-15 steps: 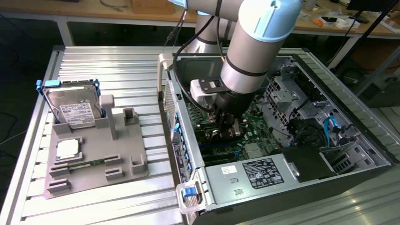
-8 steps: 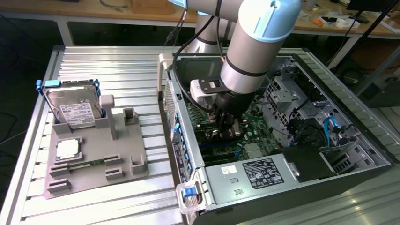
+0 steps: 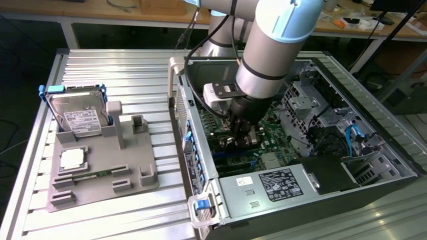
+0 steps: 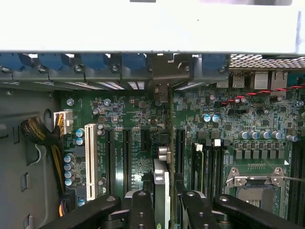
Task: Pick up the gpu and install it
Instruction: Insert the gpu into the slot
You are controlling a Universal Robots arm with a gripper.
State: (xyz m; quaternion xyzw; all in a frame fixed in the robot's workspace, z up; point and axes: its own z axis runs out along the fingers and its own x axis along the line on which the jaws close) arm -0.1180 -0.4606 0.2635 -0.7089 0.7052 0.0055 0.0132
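Observation:
In the wrist view my gripper (image 4: pixel 162 202) is shut on the gpu (image 4: pixel 161 174), a thin card seen edge-on between the black fingers (image 4: pixel 143 206). The card stands upright over the green motherboard (image 4: pixel 119 119), in line with the black expansion slots (image 4: pixel 179 148), and its far end reaches the metal bracket (image 4: pixel 159 74) at the case's rear wall. Whether it is seated in a slot I cannot tell. In the exterior view the gripper (image 3: pixel 241 136) is down inside the open computer case (image 3: pixel 373 95), close over the motherboard (image 3: pixel 273 125).
A grey holder (image 3: pixel 100 170) on the slatted table carries a silver hard drive (image 3: pixel 80 117) in a blue frame, a processor (image 3: pixel 72 159) and a green memory stick (image 3: pixel 87 176). Inside the case are a power supply (image 3: pixel 277 184), blue cables (image 3: pixel 353 135), a white slot (image 4: pixel 89 160) and the CPU socket (image 4: pixel 255 183).

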